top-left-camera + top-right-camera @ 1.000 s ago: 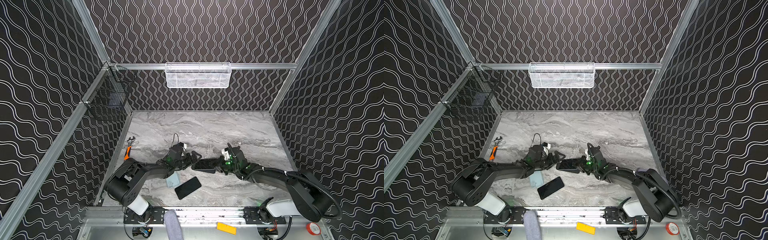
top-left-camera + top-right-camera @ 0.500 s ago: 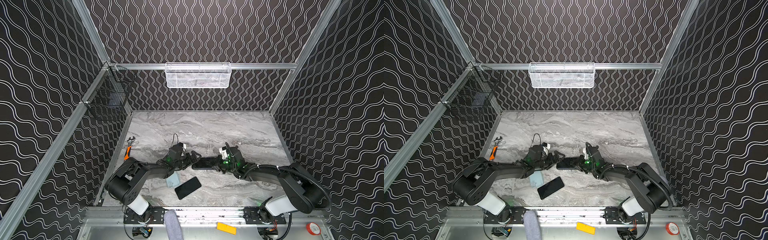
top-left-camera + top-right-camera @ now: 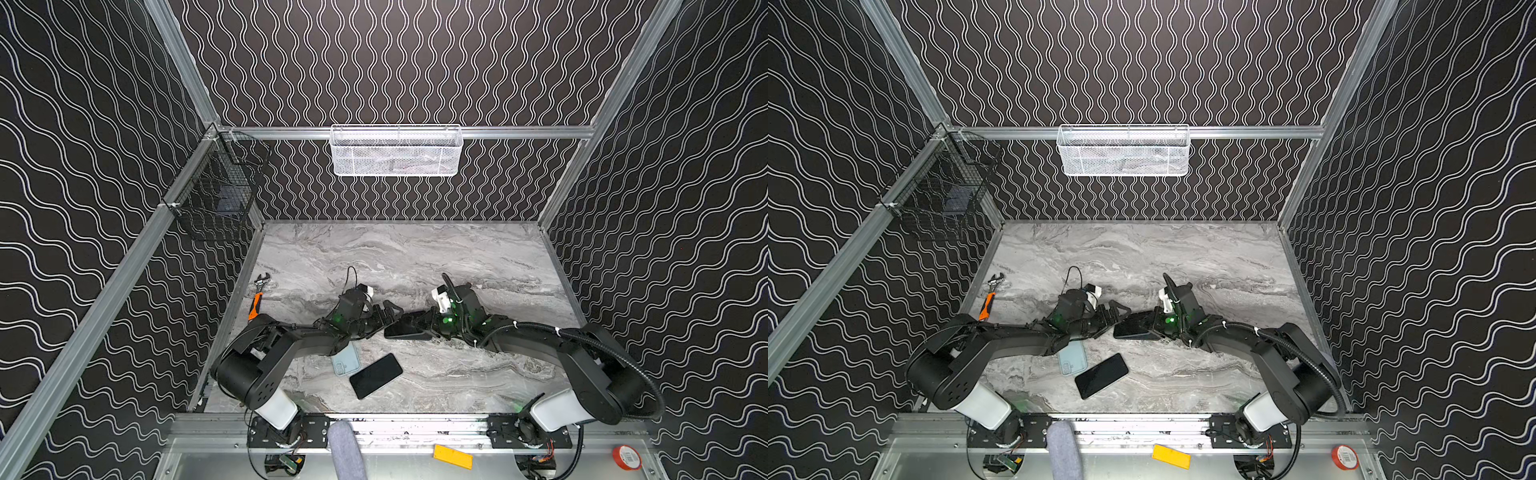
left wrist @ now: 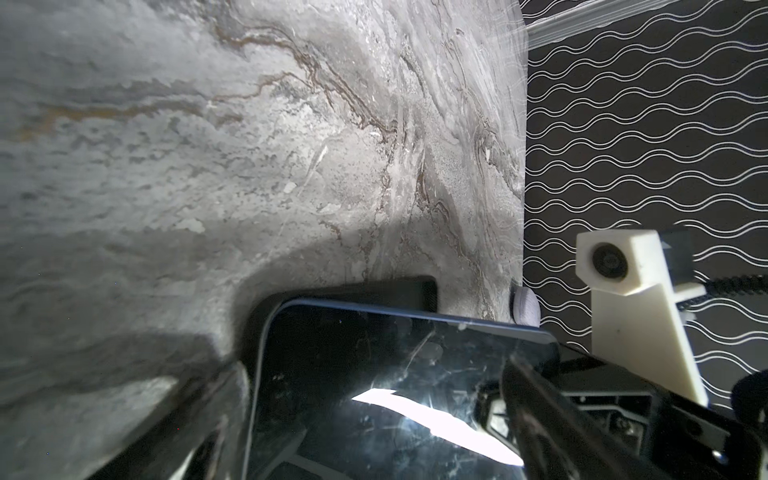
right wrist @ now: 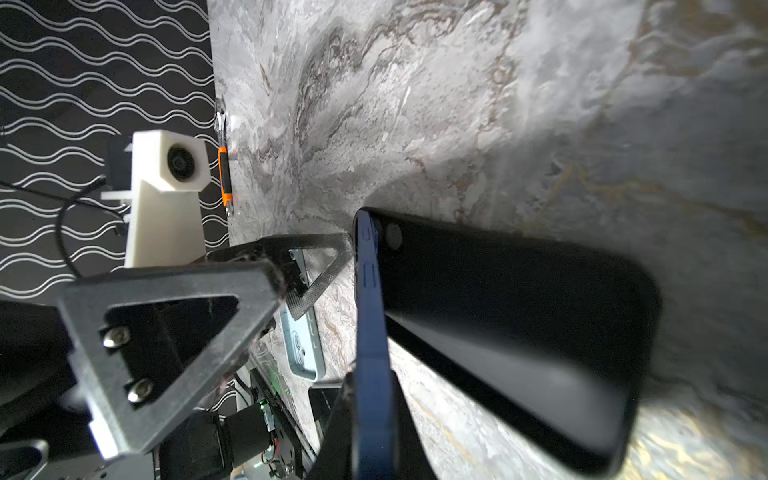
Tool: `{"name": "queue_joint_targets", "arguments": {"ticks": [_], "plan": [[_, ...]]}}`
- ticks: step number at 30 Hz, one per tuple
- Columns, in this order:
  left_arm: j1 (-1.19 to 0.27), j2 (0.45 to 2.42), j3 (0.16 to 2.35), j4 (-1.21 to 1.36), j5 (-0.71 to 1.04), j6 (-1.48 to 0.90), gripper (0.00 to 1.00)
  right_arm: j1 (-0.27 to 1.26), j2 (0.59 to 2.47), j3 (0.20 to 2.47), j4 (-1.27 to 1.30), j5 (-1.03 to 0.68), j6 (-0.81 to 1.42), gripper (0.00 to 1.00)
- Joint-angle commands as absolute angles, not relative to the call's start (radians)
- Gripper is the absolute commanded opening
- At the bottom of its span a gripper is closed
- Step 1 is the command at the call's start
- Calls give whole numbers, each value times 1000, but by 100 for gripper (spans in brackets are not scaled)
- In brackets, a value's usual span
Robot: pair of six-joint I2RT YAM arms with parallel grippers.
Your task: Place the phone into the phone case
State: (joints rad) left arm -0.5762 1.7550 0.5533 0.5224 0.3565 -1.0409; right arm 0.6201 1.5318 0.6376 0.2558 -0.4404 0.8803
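Nearest, on the metal front ledge, lie a grey fabric roll, a yellow block and a red tape roll. Just past the rail, on the marble tabletop, a black phone lies flat and slantwise, loose and outside any case. The light blue phone case lies flat just beside the phone's left corner, its upper end hidden under the left forearm.

Beyond these the two claws meet near the middle of the table. The right gripper is clamped almost fully closed on one end of a second handset, the blue-rimmed phone. This phone is tilted up on edge close above the marble, its glossy screen turned toward the left arm. In the right wrist view a black, round-cornered shape lies against its other side — whether that is its back, a case or shadow I cannot tell. The left gripper stands spread to its widest and holds nothing. The phone's free end sits at its mouth, and contact cannot be judged.

Farther back, an orange-handled adjustable wrench lies by the left wall. A black wire basket hangs on that wall — and a white mesh basket on the back rail.
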Motion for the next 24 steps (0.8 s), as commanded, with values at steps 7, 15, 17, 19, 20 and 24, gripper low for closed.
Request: {"name": "queue_joint_targets", "arguments": {"ticks": [7, 15, 17, 19, 20, 24], "plan": [[-576, 1748, 559, 556, 371, -1031, 98, 624, 1600, 623, 221, -476, 870, 0], [-575, 1757, 559, 566, 377, -1035, 98, 623, 1586, 624, 151, -428, 865, 0], [-577, 1754, 558, 564, 376, -1035, 98, 623, 1588, 631, 136, -417, 854, 2], [-575, 1752, 558, 560, 377, -1033, 98, 623, 1590, 637, 123, -403, 842, 10], [-577, 1753, 558, 561, 377, -1033, 98, 623, 1589, 639, 116, -397, 836, 12], [-576, 1746, 557, 557, 373, -1032, 98, 623, 1588, 649, 96, -375, 817, 23]]}}
